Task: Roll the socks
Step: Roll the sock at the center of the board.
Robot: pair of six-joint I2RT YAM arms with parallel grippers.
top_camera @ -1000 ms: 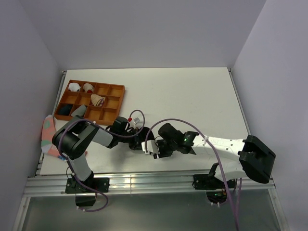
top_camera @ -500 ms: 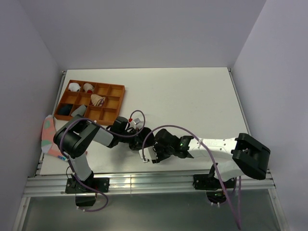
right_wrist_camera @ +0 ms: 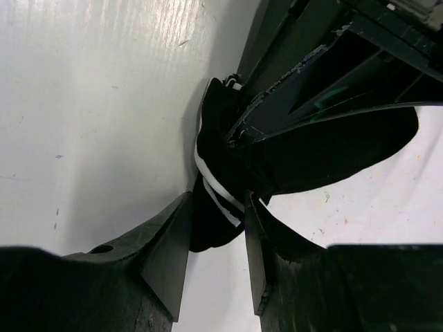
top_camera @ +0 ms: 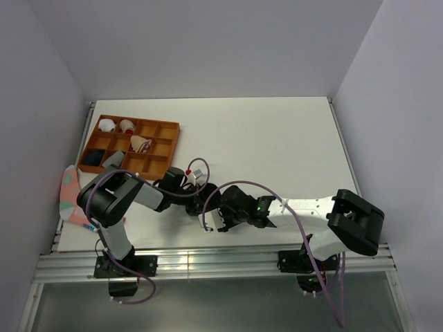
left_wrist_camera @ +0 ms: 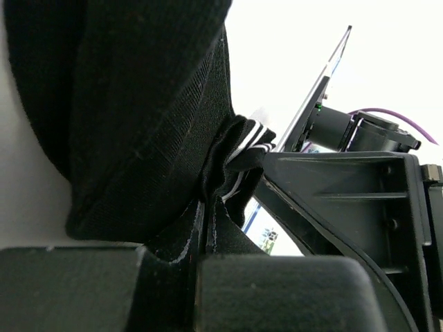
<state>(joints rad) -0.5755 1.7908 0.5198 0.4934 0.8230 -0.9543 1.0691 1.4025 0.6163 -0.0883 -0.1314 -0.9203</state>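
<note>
The black sock point(top_camera: 210, 200) lies bunched on the table near the front edge, between my two grippers. In the left wrist view its bulk point(left_wrist_camera: 131, 104) fills the upper left, and my left gripper point(left_wrist_camera: 201, 232) is shut on its fabric just below the white-striped cuff point(left_wrist_camera: 243, 149). In the right wrist view the striped cuff point(right_wrist_camera: 216, 197) sits between the tips of my right gripper point(right_wrist_camera: 211, 259), whose jaws stand a little apart around it. In the top view, the left gripper point(top_camera: 199, 196) and right gripper point(top_camera: 210, 216) almost touch. A tan and maroon sock bundle point(top_camera: 140, 144) lies in the tray.
An orange compartment tray point(top_camera: 173, 138) at the back left holds small white bundles point(top_camera: 106, 125), a grey one point(top_camera: 114, 159) and a dark one. A pink sock with teal spots point(top_camera: 69, 190) hangs over the table's left edge. Purple cables loop over both arms.
My right arm has slid left and its gripper has come in close against the black sock. The left gripper has stayed put, holding the sock.
</note>
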